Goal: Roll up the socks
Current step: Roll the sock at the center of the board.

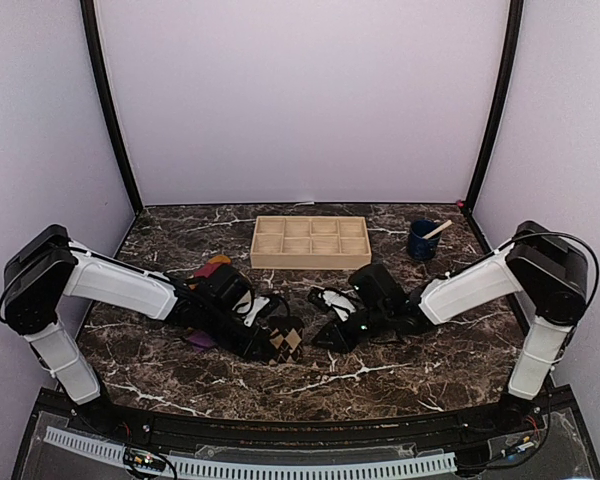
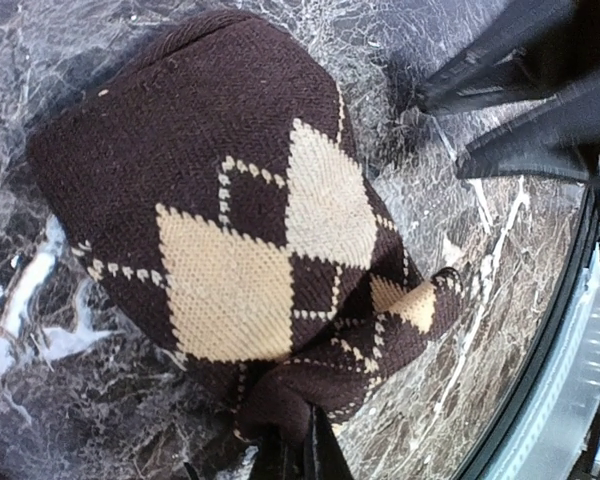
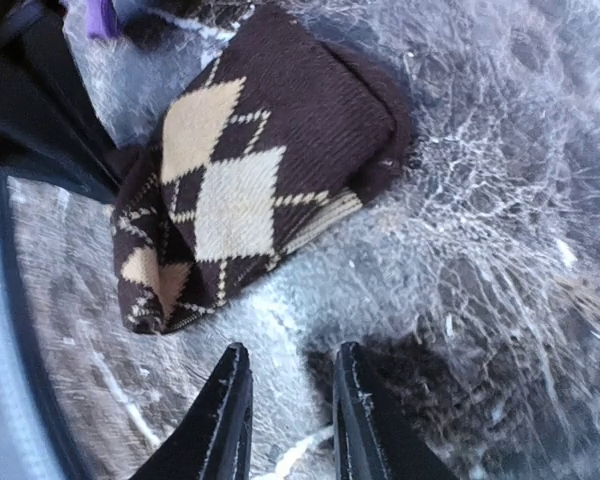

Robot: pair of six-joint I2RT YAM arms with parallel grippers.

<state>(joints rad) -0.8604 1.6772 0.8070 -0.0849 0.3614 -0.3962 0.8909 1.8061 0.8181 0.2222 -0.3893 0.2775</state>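
Note:
The black and tan argyle sock (image 1: 285, 340) lies bunched on the marble table between the arms. It fills the left wrist view (image 2: 240, 230) and shows in the right wrist view (image 3: 250, 170). My left gripper (image 2: 298, 450) is shut on a fold of this sock at its near edge. My right gripper (image 3: 290, 375) is open and empty, a little to the sock's right, its fingertips (image 3: 235, 365) just above the bare table. The magenta-purple sock (image 1: 202, 340) peeks out under my left arm, mostly hidden.
A wooden compartment tray (image 1: 310, 241) stands at the back centre. A dark blue cup (image 1: 421, 240) with a stick in it stands at the back right. An orange and dark object (image 1: 213, 266) lies behind my left arm. The table's front edge (image 2: 570, 330) is close.

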